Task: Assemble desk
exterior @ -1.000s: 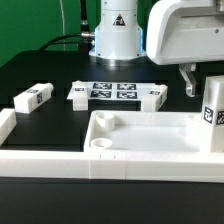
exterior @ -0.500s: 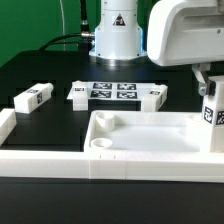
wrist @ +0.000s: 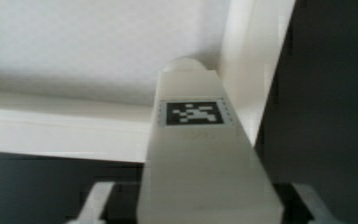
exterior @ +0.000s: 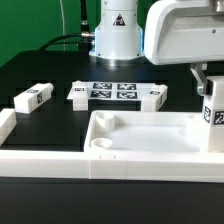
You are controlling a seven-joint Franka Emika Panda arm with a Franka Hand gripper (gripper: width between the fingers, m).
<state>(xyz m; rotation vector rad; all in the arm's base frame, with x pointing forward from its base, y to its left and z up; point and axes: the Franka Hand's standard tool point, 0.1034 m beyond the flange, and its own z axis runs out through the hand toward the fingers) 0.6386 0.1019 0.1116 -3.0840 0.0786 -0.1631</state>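
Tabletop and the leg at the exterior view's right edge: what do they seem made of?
Tabletop: looks like white plastic, smooth, faintly glossy; even colour, rounded moulded rim, soft sheen on its walls. Leg: apparently the same white plastic, satin finish; plain uniform faces. Its black-and-white tag is probably a printed sticker.

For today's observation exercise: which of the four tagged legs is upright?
The leg at the exterior view's right edge, between the jaws; the other three lie flat.

Bare black worktop (exterior: pixel 55 80) opens between white tagged block leg (exterior: pixel 32 98) and marker board (exterior: pixel 105 90); white rimmed plastic tabletop (exterior: pixel 150 158) bars the front.
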